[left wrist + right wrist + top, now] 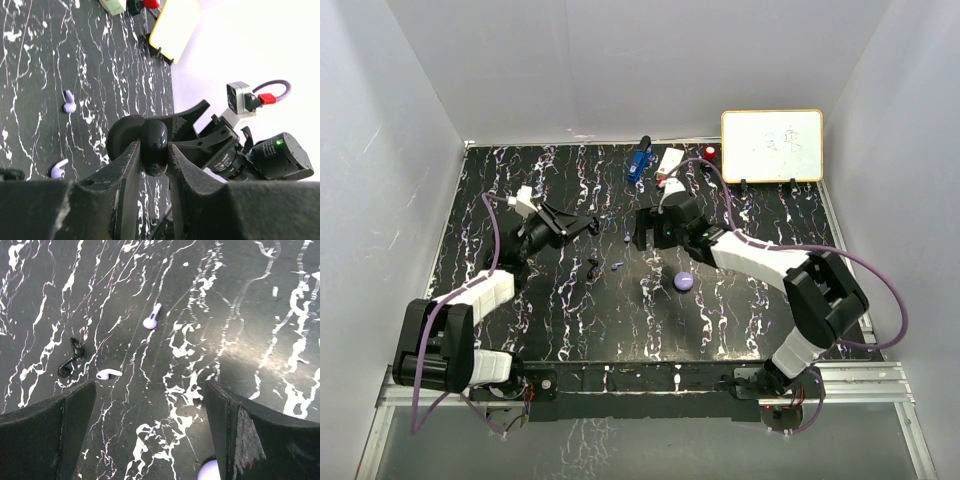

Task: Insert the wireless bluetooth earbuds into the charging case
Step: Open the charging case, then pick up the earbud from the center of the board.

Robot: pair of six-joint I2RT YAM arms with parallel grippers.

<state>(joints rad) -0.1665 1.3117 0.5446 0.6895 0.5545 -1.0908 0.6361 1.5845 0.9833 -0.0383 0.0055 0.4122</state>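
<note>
My left gripper point(588, 224) point(154, 152) is shut on a glossy black charging case point(154, 142) and holds it above the table. Two lavender earbuds point(69, 102) point(59, 169) lie on the marbled table beyond it. My right gripper point(648, 240) point(150, 390) is open and empty, hovering over the table. In the right wrist view the two lavender earbuds point(152, 317) point(108, 373) lie ahead of it and to its left, with two black earbuds point(70, 360) further left. A lavender round case point(684, 281) point(210, 471) sits by the right finger.
A whiteboard point(772, 145) stands at the back right. A blue gadget point(639, 160), a white item point(670, 160) and a red item point(708, 152) lie along the back edge. White walls close in the table on three sides.
</note>
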